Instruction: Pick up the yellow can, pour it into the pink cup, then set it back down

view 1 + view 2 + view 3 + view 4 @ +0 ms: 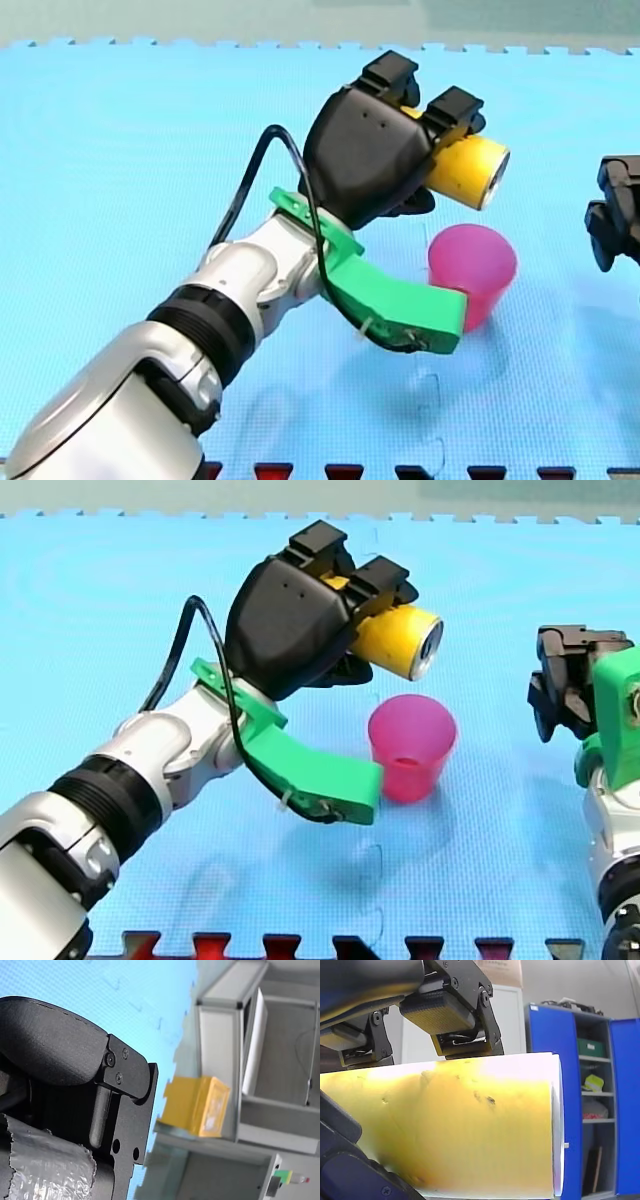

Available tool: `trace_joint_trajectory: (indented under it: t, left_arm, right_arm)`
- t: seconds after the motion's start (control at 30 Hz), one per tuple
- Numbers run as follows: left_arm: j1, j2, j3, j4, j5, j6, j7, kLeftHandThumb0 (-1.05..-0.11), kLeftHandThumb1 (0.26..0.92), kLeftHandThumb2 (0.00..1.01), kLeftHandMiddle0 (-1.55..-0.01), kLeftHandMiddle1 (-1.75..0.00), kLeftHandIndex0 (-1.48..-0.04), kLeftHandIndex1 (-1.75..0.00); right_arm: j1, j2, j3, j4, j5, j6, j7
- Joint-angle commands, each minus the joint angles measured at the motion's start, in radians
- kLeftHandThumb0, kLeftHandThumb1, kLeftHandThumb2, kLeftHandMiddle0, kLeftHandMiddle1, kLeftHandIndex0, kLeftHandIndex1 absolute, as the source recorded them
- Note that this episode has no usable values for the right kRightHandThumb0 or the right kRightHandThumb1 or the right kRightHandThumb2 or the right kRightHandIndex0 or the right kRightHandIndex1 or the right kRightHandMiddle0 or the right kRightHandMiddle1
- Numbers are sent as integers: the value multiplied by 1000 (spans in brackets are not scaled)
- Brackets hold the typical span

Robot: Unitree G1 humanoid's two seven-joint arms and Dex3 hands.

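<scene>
A yellow can point(468, 170) is held on its side in the air, clamped in the left robot hand point(375, 150), whose black fingers point(455, 108) are curled over the top of the can while the palm is pressed against its near side. The silver end of the can is pointed away from the hand's wrist, out past the fingertips.

In the second wrist view the can point(450, 1130) is seen very close, with two ribbed finger pads point(437, 1012) pressed onto its upper side. Beyond the hand in that view, blue shelving point(592, 1100) is seen.

Below the hand and a little past the silver end of the can, a pink cup point(472, 270) is stood upright on the blue foam mat point(120, 150), its mouth open and not touched by the can. A green bracket point(400, 300) is fixed at the wrist of this hand and is hung just beside the cup.

Well apart from the holding hand, on the far side of the cup, the right robot hand point(560, 680) is raised above the mat with nothing in it; whether it is spread or closed cannot be made out.

In the first wrist view a black hand housing point(60, 1045) patched with grey tape point(45, 1160) is seen, with a yellow box point(197, 1105) on a grey cabinet point(280, 1060) beyond the mat's edge.
</scene>
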Motion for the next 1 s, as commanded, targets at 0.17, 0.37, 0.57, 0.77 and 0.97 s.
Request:
trace_joint_trajectory:
  t: [0.17,0.37,0.57,0.77,0.97]
  left_arm:
    - [-1,14,-12,-27,2,18,23,-391,832,1,-772,-1651,-774,-1228]
    - [3,22,-17,-39,2,18,29,-386,834,1,-767,-1676,-745,-1316]
    - [3,24,-18,-32,-3,9,36,-379,834,0,-767,-1690,-738,-1337]
    - [-1,21,-20,-22,-1,9,51,-368,832,0,-766,-1705,-741,-1343]
    - [-5,24,-27,-18,6,12,64,-360,832,0,-762,-1720,-738,-1355]
  right_arm:
    - [2,-10,7,1,-12,-11,-11]
    - [4,-9,10,1,-16,-19,-16]
    - [2,-9,6,6,-15,-1,-25]
    - [4,-10,1,9,-12,-9,-15]
    - [-2,-10,5,14,-21,-2,-30]
